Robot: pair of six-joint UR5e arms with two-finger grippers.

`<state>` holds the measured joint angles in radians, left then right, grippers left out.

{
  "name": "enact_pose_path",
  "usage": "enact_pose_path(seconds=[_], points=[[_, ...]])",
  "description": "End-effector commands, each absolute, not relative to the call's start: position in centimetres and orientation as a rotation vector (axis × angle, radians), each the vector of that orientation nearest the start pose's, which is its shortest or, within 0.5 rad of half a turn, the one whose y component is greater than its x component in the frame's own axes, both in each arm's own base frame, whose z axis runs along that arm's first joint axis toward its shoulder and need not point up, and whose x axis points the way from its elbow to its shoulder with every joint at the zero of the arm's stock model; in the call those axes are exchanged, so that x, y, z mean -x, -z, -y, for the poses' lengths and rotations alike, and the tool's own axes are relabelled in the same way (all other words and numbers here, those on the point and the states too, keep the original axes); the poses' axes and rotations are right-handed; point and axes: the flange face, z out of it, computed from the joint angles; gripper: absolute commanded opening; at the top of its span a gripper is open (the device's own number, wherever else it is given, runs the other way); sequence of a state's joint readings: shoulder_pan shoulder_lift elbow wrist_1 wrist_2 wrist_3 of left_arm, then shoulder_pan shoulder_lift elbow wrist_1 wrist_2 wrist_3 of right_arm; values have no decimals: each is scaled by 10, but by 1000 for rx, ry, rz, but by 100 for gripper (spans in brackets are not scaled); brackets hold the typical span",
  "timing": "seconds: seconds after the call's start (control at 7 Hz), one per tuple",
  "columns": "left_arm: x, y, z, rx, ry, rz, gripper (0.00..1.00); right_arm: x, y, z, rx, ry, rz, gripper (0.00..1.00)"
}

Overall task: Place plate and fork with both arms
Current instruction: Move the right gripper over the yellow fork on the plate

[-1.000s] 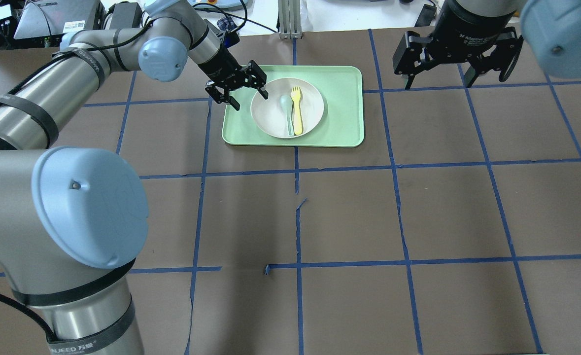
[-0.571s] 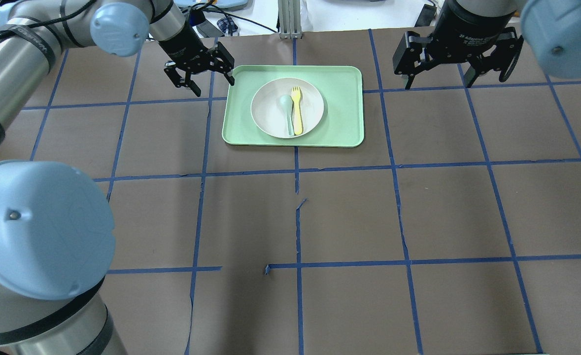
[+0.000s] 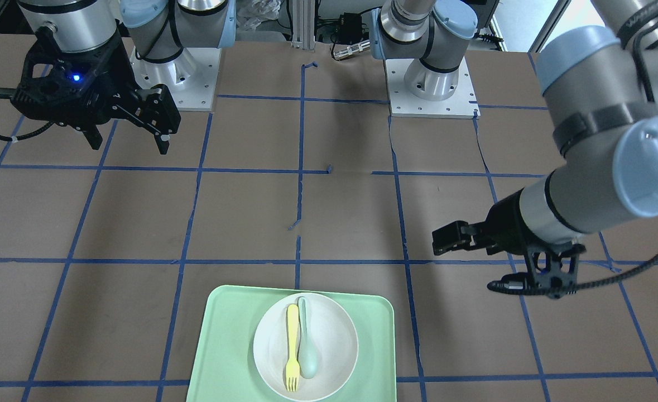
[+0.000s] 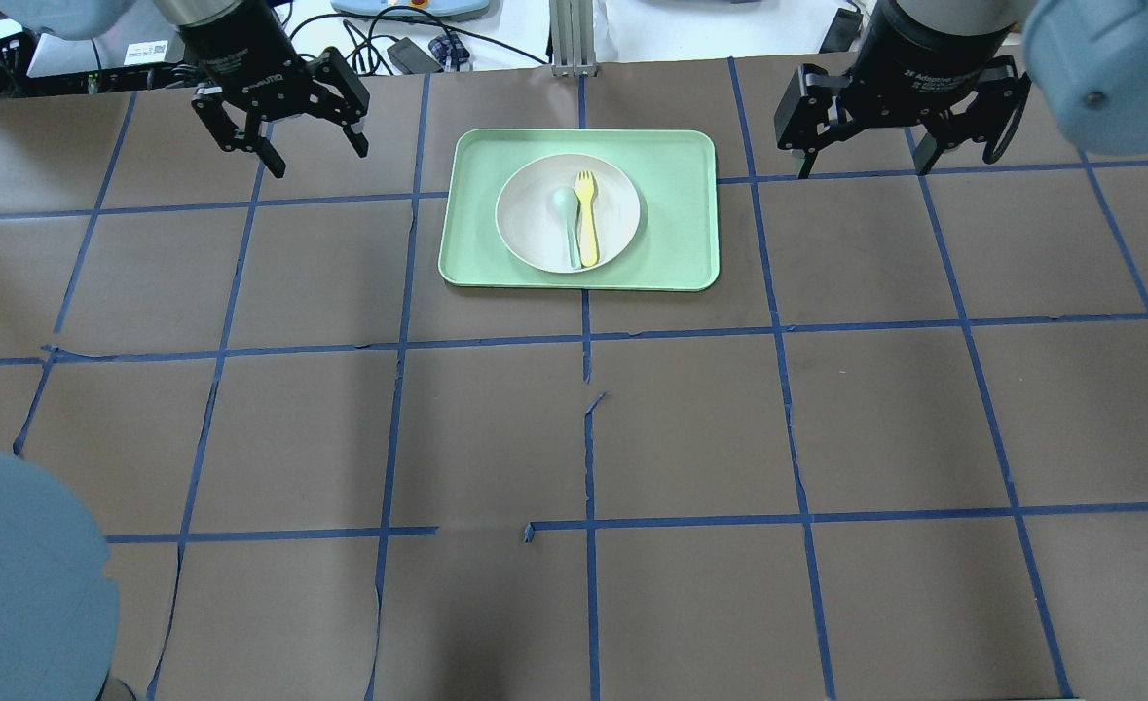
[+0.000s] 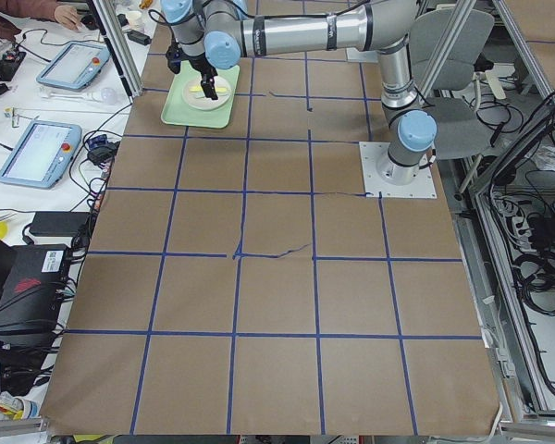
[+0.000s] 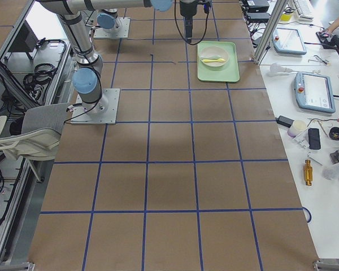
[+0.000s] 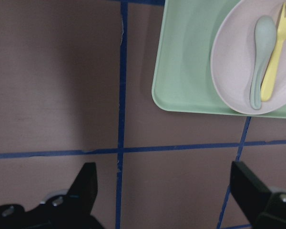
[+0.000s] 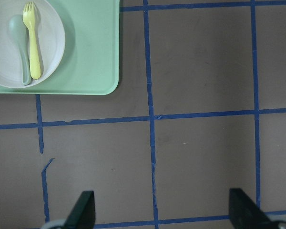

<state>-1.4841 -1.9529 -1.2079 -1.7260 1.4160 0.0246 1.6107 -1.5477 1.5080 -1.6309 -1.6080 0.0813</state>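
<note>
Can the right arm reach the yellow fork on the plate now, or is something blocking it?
Probably yes. The right gripper hangs open and empty to one side of the tray, and nothing stands between them. The fork lies uncovered on the plate, with the spoon close on its far side.

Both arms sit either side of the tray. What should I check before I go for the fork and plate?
1. Left claw open, empty: ok.
2. Right claw open, empty: ok.
3. Round off-white plate flat inside rectangular mint-green tray: ok.
4. Slim pale yellow plastic fork lying on plate, uncovered from above: ok.
5. Room around fork for a pinch: not ok, pale grey-green spoon lies close alongside.
</note>
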Motion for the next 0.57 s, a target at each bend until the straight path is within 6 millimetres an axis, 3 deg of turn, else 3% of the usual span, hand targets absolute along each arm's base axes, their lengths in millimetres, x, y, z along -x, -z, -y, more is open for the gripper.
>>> enact_pose_path(seconds=[0.0,0.14,0.29,0.43], points=[[97,-479,596,105,-236,-3246,100,-157,-492,527,-44,151,-3161,100],[98,-500,575,100,-198,-3243,100,-193,-467,551,13,242,-3144,100],[93,-499,560,89,-199,-3178,100,-235,-426,562,41,209,-3137,100],[92,-484,547,74,-250,-3154,100,-258,-398,568,65,152,-3143,100]])
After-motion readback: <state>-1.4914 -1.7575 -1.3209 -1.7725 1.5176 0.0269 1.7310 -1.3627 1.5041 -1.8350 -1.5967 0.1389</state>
